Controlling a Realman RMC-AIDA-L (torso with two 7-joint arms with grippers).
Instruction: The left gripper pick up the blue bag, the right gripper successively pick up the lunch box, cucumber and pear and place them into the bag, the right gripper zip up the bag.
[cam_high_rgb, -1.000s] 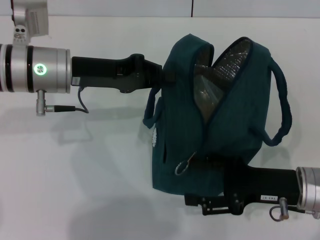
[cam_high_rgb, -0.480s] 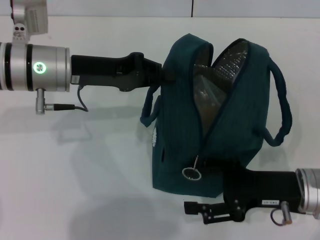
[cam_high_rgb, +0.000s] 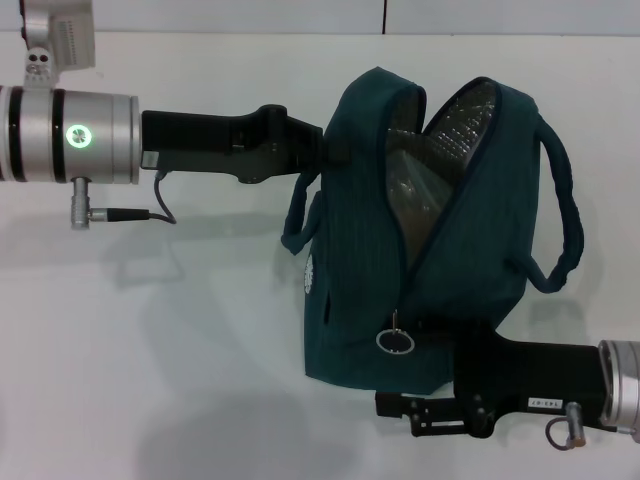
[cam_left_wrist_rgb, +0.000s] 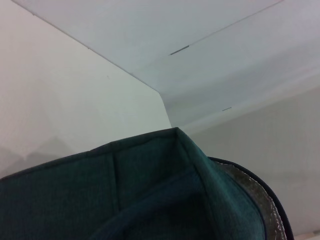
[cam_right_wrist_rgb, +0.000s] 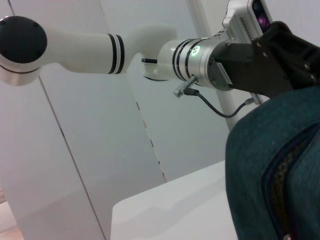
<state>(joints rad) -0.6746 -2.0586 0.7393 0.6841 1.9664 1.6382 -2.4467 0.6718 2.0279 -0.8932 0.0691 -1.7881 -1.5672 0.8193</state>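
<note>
The blue bag (cam_high_rgb: 440, 250) stands upright in the head view, its top gaping and showing silver foil lining (cam_high_rgb: 440, 150). My left gripper (cam_high_rgb: 335, 150) comes in from the left and is shut on the bag's upper left edge; one fingertip shows dark against the fabric. The round zipper ring (cam_high_rgb: 396, 342) hangs low on the bag's front. My right gripper (cam_high_rgb: 438, 330) reaches in from the lower right against the bag's bottom, close beside the ring. The lunch box, cucumber and pear are out of view. The left wrist view shows the bag's fabric (cam_left_wrist_rgb: 150, 195) and some lining, with the table and wall beyond.
A white table (cam_high_rgb: 180, 340) stretches around the bag, meeting a pale wall at the back. The right wrist view shows my left arm (cam_right_wrist_rgb: 200, 52) above the bag (cam_right_wrist_rgb: 270, 165) and its zipper track (cam_right_wrist_rgb: 280, 172).
The zipper ring was tilted out to the left; it now hangs straight down and sits further right. The right arm dipped, then shifted slightly right. The left arm held still.
</note>
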